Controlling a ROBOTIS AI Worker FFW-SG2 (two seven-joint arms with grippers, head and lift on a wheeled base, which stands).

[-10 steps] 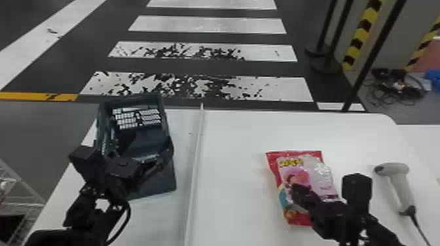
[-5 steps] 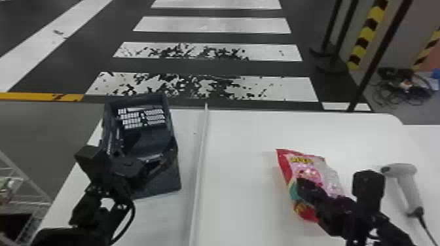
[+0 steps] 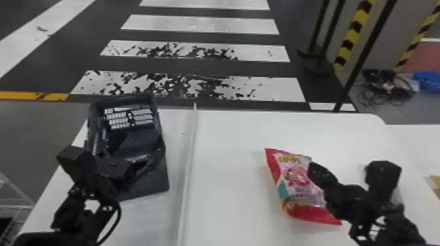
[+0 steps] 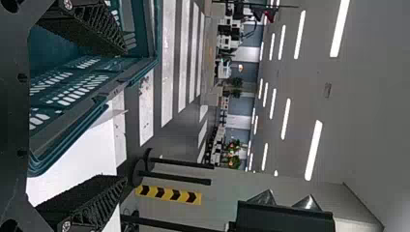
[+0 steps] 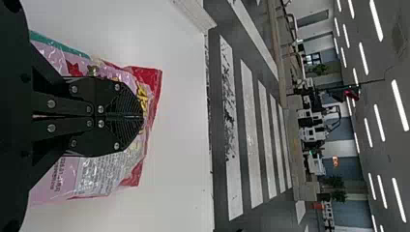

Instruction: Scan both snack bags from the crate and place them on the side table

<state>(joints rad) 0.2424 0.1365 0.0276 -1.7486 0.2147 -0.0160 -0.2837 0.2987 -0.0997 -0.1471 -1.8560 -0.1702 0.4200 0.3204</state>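
In the head view my right gripper [image 3: 318,171] is over the pink and red snack bag [image 3: 296,186], at the middle right of the white table. Viewed from the right wrist, both fingers of the right gripper [image 5: 140,117] are pressed together on the snack bag [image 5: 104,174], which spreads out on either side of them. My left gripper [image 3: 139,147] is at the dark crate [image 3: 144,183] on the left. From its own wrist camera the left gripper [image 4: 125,115] has its fingers wide apart, one over the crate's [image 4: 92,92] inside and one outside its wall.
A white scanner [image 3: 396,196] stands behind the right arm, mostly hidden. A raised white strip [image 3: 188,163] runs front to back across the table [image 3: 226,196], between crate and bag. Something yellow [image 3: 434,183] shows at the right edge.
My right gripper has moved away from the table's front edge and slightly right. Held in it, the bag has turned and now shows a narrower, tilted face. The left gripper stays at the crate.
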